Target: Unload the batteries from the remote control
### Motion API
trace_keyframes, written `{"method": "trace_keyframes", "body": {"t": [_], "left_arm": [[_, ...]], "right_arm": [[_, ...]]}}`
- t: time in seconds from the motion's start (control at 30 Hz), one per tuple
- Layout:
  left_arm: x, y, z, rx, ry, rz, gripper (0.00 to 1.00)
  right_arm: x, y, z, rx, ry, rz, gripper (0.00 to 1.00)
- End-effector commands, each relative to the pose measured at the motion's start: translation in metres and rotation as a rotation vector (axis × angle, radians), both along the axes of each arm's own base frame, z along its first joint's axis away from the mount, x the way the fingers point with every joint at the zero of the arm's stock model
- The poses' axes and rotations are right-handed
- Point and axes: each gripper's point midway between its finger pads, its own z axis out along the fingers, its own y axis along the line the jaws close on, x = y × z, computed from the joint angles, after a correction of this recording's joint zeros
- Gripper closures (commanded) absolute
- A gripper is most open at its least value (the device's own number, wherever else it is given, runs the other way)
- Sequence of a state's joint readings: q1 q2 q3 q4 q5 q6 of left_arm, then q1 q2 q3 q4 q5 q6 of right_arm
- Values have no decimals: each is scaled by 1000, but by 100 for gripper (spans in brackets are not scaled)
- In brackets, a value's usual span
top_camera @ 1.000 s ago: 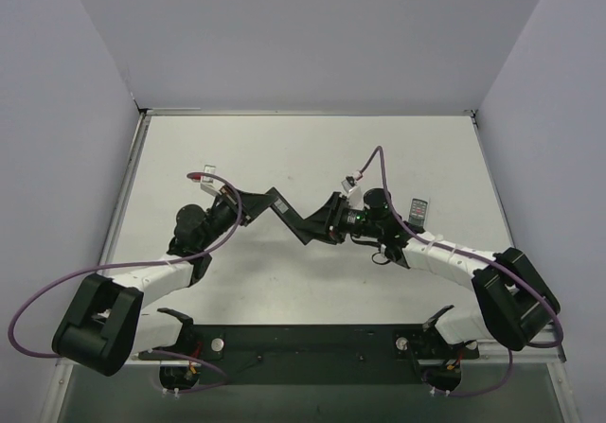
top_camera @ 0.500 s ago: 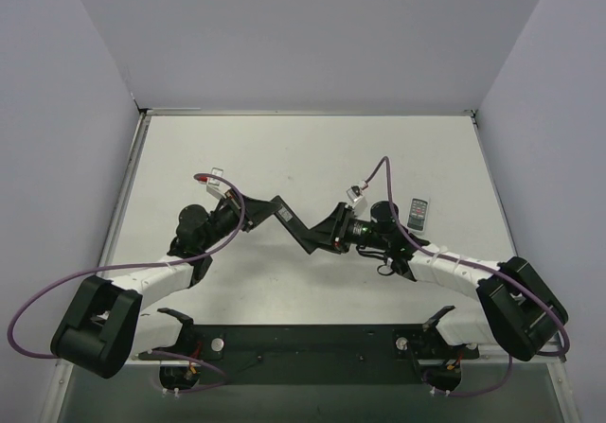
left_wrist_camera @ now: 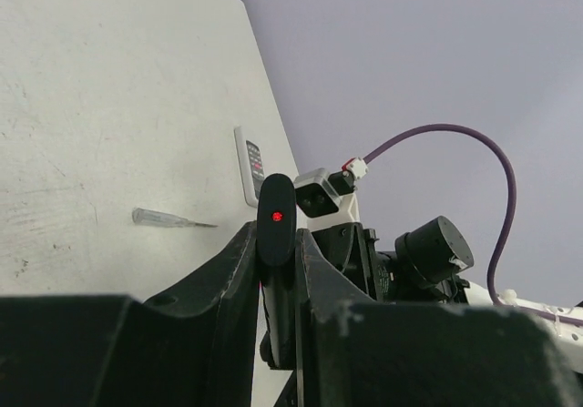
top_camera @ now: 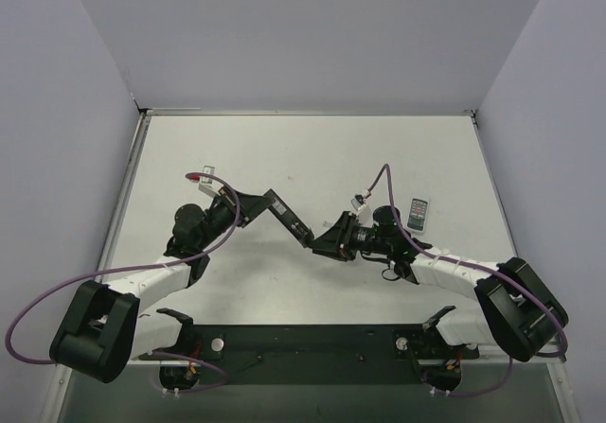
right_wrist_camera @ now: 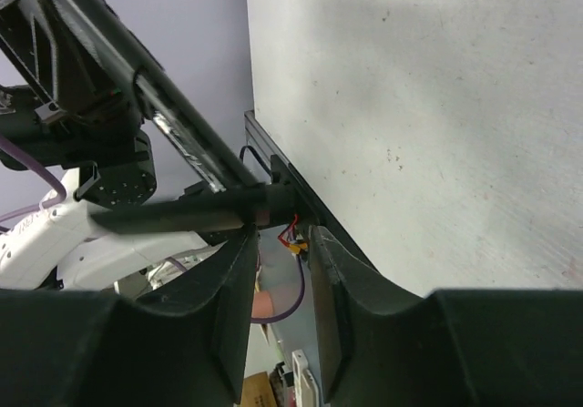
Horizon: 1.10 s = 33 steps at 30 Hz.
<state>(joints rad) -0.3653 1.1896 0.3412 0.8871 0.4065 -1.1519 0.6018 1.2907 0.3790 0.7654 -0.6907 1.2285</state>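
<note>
The remote control [top_camera: 290,220] is a slim black bar held slantwise above the table. My left gripper [top_camera: 269,201] is shut on its far end. In the left wrist view the remote [left_wrist_camera: 276,208] stands between the fingers of that gripper [left_wrist_camera: 274,241], with a red dot on its tip. My right gripper [top_camera: 318,244] is at the remote's near end. In the right wrist view its jaws stand a little apart [right_wrist_camera: 280,236], and the bar [right_wrist_camera: 182,216] crosses just beyond the tips, with nothing between them. No batteries show in any view.
A whitish flat block with buttons [top_camera: 418,211] lies on the table to the right, also in the left wrist view [left_wrist_camera: 249,163]. A pale translucent strip [left_wrist_camera: 169,218] lies near it. The black base rail [top_camera: 303,343] runs along the near edge. Grey walls stand on three sides.
My right gripper has moved toward the near edge and a little right, away from the remote's near end. My left gripper still holds the remote and has turned slightly.
</note>
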Motion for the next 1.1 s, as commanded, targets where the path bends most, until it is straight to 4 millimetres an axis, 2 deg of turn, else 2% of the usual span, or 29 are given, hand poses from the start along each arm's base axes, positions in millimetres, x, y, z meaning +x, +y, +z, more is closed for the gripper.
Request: {"method": "trace_keyframes", "body": {"t": [0.0, 0.23, 0.3, 0.37, 0.4, 0.47, 0.5, 0.57, 0.6, 0.63, 0.67, 0.7, 0.73, 0.77, 0.8, 0.83, 0.87, 0.9, 0.93, 1.03, 1.07], "left_arm": [[8, 3, 49, -74, -132, 30, 100], [7, 4, 42, -60, -119, 37, 100], [10, 5, 34, -6, -99, 49, 100], [16, 9, 25, 54, -89, 77, 100], [17, 11, 15, 83, -49, 84, 100], [23, 17, 14, 107, -41, 106, 100], [23, 21, 8, 125, -7, 112, 100], [28, 23, 9, 161, 7, 100, 100], [31, 29, -5, 198, 73, 98, 100], [30, 28, -8, 219, 89, 78, 100], [32, 26, 0, 246, 67, 42, 100], [29, 26, -17, 283, 140, 15, 100], [29, 25, -22, 306, 158, -9, 100], [27, 19, -14, 327, 132, -67, 100], [23, 16, -30, 350, 200, -110, 100], [20, 13, -32, 353, 207, -147, 100], [17, 9, -32, 351, 203, -193, 100], [10, 3, -36, 335, 225, -255, 100], [8, 1, -38, 330, 234, -277, 100], [-1, 0, -44, 328, 245, -306, 100], [-2, 1, -45, 335, 235, -308, 100]], "right_arm": [[-1, -3, 5, 4, -30, 12, 77], [2, -7, 10, 13, -54, -7, 71], [3, -10, 6, -10, -46, -13, 70], [6, -12, 3, -44, -61, -19, 66], [4, -15, -6, -85, -47, -18, 62], [12, -21, -12, -171, -84, -41, 58], [6, -33, -28, -270, -79, -29, 54], [18, -46, -33, -378, -128, -71, 52], [20, -52, -32, -436, -139, -67, 52], [25, -57, -32, -474, -134, -89, 52], [33, -65, -33, -525, -134, -138, 51], [40, -71, -30, -579, -106, -169, 52], [43, -78, -32, -618, -54, -220, 52], [50, -85, -31, -652, -7, -282, 52], [48, -106, -51, -782, 94, -350, 55], [60, -101, -37, -756, 139, -413, 56], [63, -102, -39, -764, 181, -430, 57], [60, -99, -53, -791, 256, -415, 59], [71, -91, -45, -764, 276, -430, 60], [75, -82, -63, -795, 411, -444, 62], [86, -75, -56, -776, 433, -470, 62]]}}
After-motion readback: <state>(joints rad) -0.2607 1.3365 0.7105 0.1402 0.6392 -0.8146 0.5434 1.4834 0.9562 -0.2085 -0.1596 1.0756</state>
